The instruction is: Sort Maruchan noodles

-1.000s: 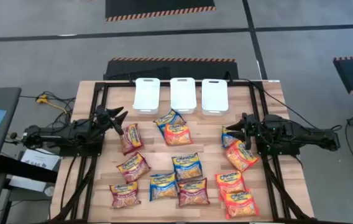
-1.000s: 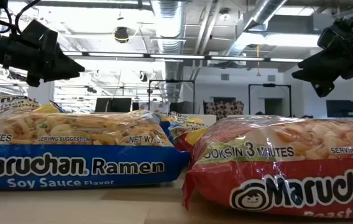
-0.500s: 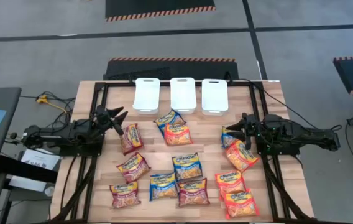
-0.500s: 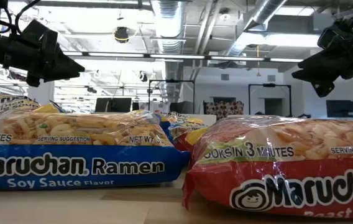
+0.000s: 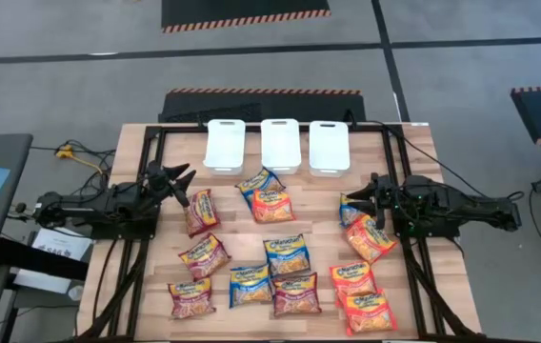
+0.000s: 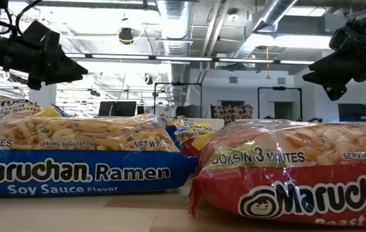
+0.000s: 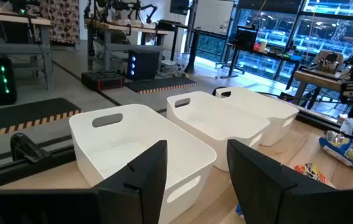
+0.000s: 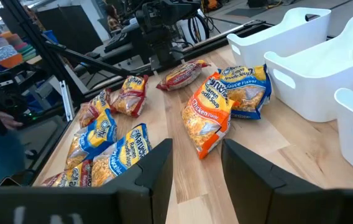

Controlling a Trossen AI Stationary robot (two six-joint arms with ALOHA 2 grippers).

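nothing is sorted yet: the maruchan noodles [image 5: 280, 255] lie scattered on the wooden table [image 5: 413, 152], maroon, orange and blue mixed, while the three white bins [image 5: 277, 145] at the far edge hold nothing. both arms hover, the left gripper [image 5: 181, 181] just beside a maroon packet [image 5: 199, 211], the right gripper [image 5: 354, 197] over a blue packet, each with fingers parted and empty. a good start is dropping straight onto the nearest packet, pinching its crinkly middle, and keeping one colour per bin. against the earlier frames nothing has moved, arms and packets alike
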